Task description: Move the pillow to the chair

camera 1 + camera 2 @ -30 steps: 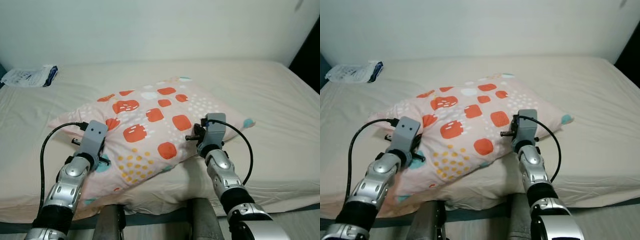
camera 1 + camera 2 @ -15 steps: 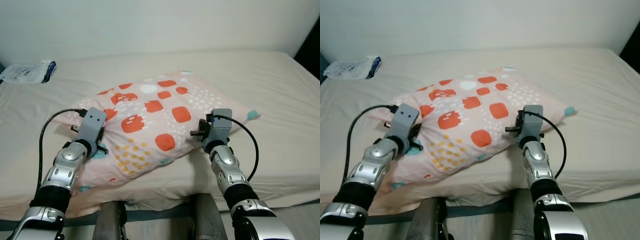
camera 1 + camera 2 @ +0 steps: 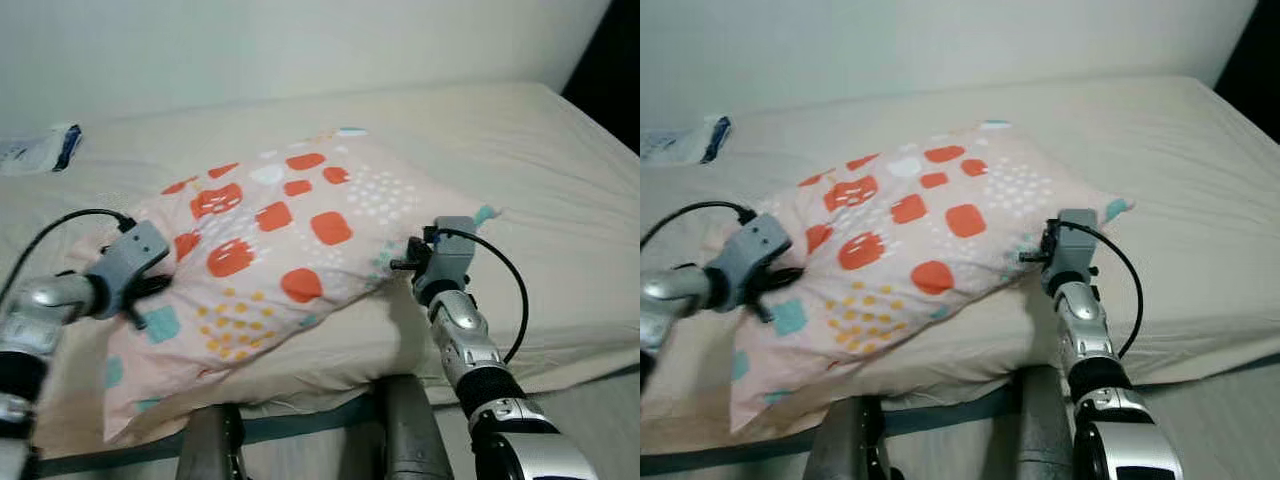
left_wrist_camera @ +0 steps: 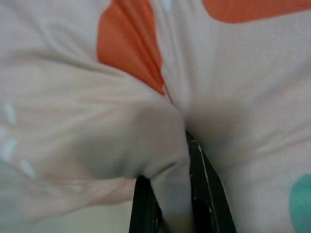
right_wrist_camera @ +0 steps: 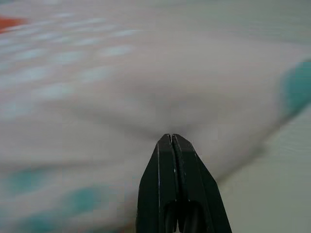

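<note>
Only the left tool is gripping the pillow [image 3: 290, 230], which is lying on the bed [image 3: 560, 180].

The pillow is spanning the centre of the frame, its lower left corner on the mattress; it is held at one side only and has yet to be carried to the chair. The left tool [image 4: 170, 191], at middle left, is pinching a fold of fabric between its fingers. The right tool [image 5: 171, 145], right of centre, is pressed together with its tips against the pillow's edge, apparently clamping no cloth.
</note>
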Available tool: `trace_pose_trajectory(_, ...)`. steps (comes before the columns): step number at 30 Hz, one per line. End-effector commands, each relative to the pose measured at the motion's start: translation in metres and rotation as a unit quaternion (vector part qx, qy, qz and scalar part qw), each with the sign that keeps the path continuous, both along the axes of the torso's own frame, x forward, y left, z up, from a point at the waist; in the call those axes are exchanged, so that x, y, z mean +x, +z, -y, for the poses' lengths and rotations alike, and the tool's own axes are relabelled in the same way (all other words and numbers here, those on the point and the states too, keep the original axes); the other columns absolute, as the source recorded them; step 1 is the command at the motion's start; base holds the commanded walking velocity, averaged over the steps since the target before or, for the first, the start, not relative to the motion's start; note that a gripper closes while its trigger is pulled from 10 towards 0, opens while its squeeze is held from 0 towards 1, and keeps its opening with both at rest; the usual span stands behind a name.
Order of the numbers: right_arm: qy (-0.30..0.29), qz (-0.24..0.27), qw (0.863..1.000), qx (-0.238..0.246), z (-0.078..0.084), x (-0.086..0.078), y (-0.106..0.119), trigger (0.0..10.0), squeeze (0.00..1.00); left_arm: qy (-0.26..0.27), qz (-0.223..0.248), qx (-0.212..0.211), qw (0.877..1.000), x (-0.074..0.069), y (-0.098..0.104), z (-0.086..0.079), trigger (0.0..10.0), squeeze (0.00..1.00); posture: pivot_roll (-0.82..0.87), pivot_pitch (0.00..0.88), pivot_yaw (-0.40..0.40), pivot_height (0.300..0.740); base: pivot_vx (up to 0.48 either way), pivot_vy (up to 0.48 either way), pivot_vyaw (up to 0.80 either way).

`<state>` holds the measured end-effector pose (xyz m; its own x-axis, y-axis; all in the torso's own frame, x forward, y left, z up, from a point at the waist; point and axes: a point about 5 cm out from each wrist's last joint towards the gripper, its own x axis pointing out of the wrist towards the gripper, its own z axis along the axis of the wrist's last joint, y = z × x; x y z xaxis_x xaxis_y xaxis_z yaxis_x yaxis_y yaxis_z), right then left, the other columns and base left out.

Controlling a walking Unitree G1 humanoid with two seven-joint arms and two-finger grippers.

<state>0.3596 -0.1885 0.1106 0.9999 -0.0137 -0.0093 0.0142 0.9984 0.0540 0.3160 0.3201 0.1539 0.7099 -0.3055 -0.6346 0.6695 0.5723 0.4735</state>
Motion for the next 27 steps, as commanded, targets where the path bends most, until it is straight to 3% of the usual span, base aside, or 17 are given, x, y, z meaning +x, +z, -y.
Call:
trace_pose_trajectory(1, -0.01, 0.009, 1.0, 0.013, 0.002, 0.002, 0.004, 10.0, 0.0, 0.016, -0.042, 0.051, 0.998, -0.012, -0.007, -0.021, 10.0, 0.0, 0.04, 0.194, 0.021, 0.553, 0.0, 0.0, 0.0)
trace_pose_trajectory(3, -0.015, 0.012, 1.0, 0.016, 0.003, 0.002, 0.005, 10.0, 0.0, 0.017, -0.043, 0.066, 0.997, -0.013, -0.004, -0.026, 10.0, 0.0, 0.04, 0.194, 0.021, 0.553, 0.0, 0.0, 0.0)
trace_pose_trajectory(5, -0.037, 0.022, 0.999, 0.022, 0.012, 0.004, 0.011, 10.0, 0.0, 0.049, -0.009, 0.119, 0.992, -0.011, 0.006, -0.039, 10.0, 0.0, 0.04, 0.197, 0.016, 0.553, 0.0, 0.0, 0.0)
trace_pose_trajectory(6, -0.037, 0.022, 0.999, 0.022, 0.012, 0.004, 0.011, 10.0, 0.0, 0.049, -0.009, 0.119, 0.992, -0.011, 0.006, -0.039, 10.0, 0.0, 0.04, 0.197, 0.016, 0.553, 0.0, 0.0, 0.0)
trace_pose_trajectory(8, -0.057, 0.025, 0.998, 0.02, 0.021, 0.005, 0.015, 10.0, 0.0, 0.077, 0.026, 0.164, 0.983, -0.009, 0.018, -0.051, 10.0, 0.0, 0.04, 0.2, 0.015, 0.553, 0.0, 0.0, 0.0)
trace_pose_trajectory(14, -0.071, 0.026, 0.996, 0.057, 0.032, 0.007, 0.018, 10.0, 0.01, 0.066, 0.058, 0.166, 0.982, -0.001, 0.019, -0.043, 10.0, 0.0, 0.05, 0.206, 0.013, 0.553, 0.0, 0.0, 0.0)
trace_pose_trajectory(15, -0.075, 0.028, 0.994, 0.072, 0.035, 0.007, 0.019, 10.0, 1.0, 0.055, 0.063, 0.153, 0.985, 0.002, 0.015, -0.036, 10.0, 0.0, 0.05, 0.211, 0.013, 0.553, 0.0, 0.0, 0.0)
trace_pose_trajectory(19, -0.087, 0.024, 0.992, 0.09, 0.044, 0.008, 0.02, 10.0, 1.0, 0.035, 0.069, 0.132, 0.988, 0.006, 0.004, -0.021, 10.0, 0.0, 0.05, 0.217, 0.014, 0.553, 0.0, 0.0, 0.0)
trace_pose_trajectory(23, -0.081, 0.021, 0.991, 0.102, 0.047, 0.009, 0.022, 10.0, 1.0, 0.031, 0.068, 0.132, 0.988, 0.007, -0.001, -0.018, 10.0, 0.0, 0.05, 0.221, 0.017, 0.553, 0.0, 0.0, 0.0)
trace_pose_trajectory(25, -0.054, 0.027, 0.992, 0.115, 0.044, 0.011, 0.024, 10.0, 1.0, 0.032, 0.071, 0.132, 0.988, 0.007, -0.002, -0.018, 10.0, 0.0, 0.05, 0.222, 0.017, 0.553, 0.0, 0.0, 0.0)
trace_pose_trajectory(26, -0.005, 0.035, 0.991, 0.129, 0.035, 0.014, 0.028, 10.0, 1.0, 0.032, 0.075, 0.131, 0.988, 0.008, -0.003, -0.017, 10.0, 0.0, 0.06, 0.224, 0.015, 0.553, 0.0, 0.0, 0.0)
trace_pose_trajectory(27, -0.005, 0.035, 0.991, 0.129, 0.035, 0.014, 0.028, 10.0, 1.0, 0.032, 0.075, 0.131, 0.988, 0.008, -0.003, -0.017, 10.0, 0.0, 0.06, 0.224, 0.015, 0.553, 0.0, 0.0, 0.0)
